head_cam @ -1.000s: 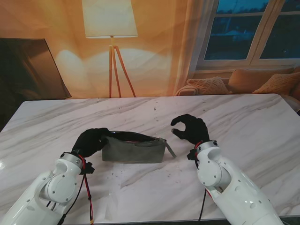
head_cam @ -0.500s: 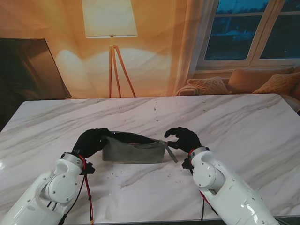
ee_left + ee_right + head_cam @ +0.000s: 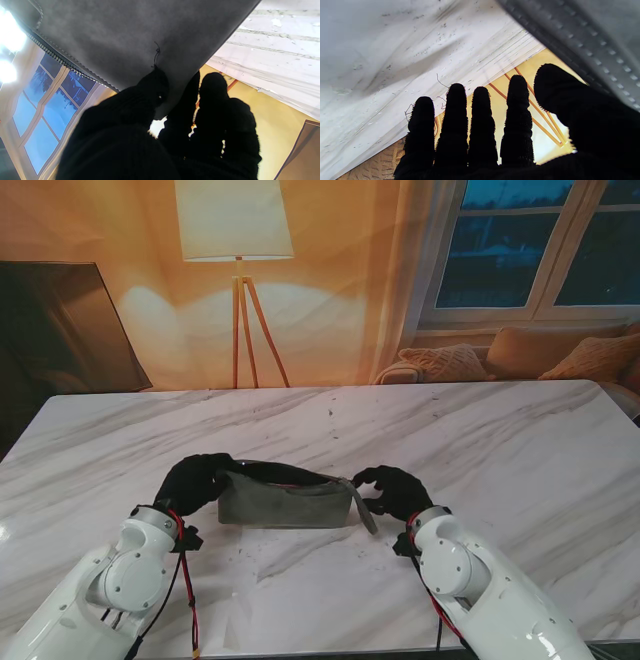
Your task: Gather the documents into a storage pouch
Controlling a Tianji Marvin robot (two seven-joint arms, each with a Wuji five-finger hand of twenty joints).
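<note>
A grey pouch [image 3: 285,500] is seen standing on the marble bench [image 3: 520,440], a little left of centre and near the robot, with its zipped mouth gaping upward. Its left end is pinched by the left hand [image 3: 195,482]; in the left wrist view the grey fabric [image 3: 140,32] is shown clamped between the thumb and the fingers [image 3: 150,85], just beside the zip. The right hand [image 3: 392,490] is placed at the pouch's right end, where a grey flap or strap [image 3: 362,510] hangs down; its fingers [image 3: 481,112] are curved and held a little apart, with the thumb set apart, and no fabric is shown gripped, though whether the thumb touches the stitched edge [image 3: 570,42] cannot be told. No documents can be made out on the bench. Several risks are judged from here: if the right hand is closed on the flap alone, the mouth may be pulled shut rather than opened; if the soft fabric is gripped too shallowly on the left, it may slip out and the pouch may collapse or tip over.
</note>
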